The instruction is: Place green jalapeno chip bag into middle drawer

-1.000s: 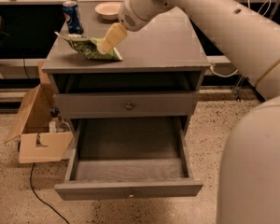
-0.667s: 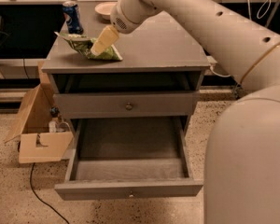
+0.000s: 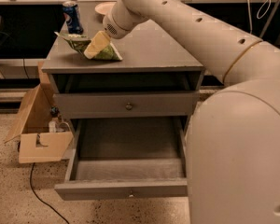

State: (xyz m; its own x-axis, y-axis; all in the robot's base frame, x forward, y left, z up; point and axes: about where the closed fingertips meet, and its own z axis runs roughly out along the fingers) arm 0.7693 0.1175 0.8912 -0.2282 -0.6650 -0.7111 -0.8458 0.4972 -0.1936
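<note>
The green jalapeno chip bag (image 3: 76,42) lies crinkled on the left part of the grey cabinet top (image 3: 154,45). My gripper (image 3: 94,47) reaches down from the upper right and sits on the middle of the bag, hiding part of it. The middle drawer (image 3: 121,189) is pulled out wide below the cabinet front; its inside is bare and its front panel has a small pale knob. The bag is on the cabinet top, well above and behind the open drawer.
A blue soda can (image 3: 73,17) stands behind the bag and a pale plate (image 3: 104,7) lies further back. A closed drawer front with a brass knob (image 3: 128,105) sits above the open drawer. An open cardboard box (image 3: 37,139) and a cable (image 3: 37,195) are on the floor at left.
My arm has swung left and the gripper has shifted a little left and down onto the bag. The bag and the drawer stay where they were.
</note>
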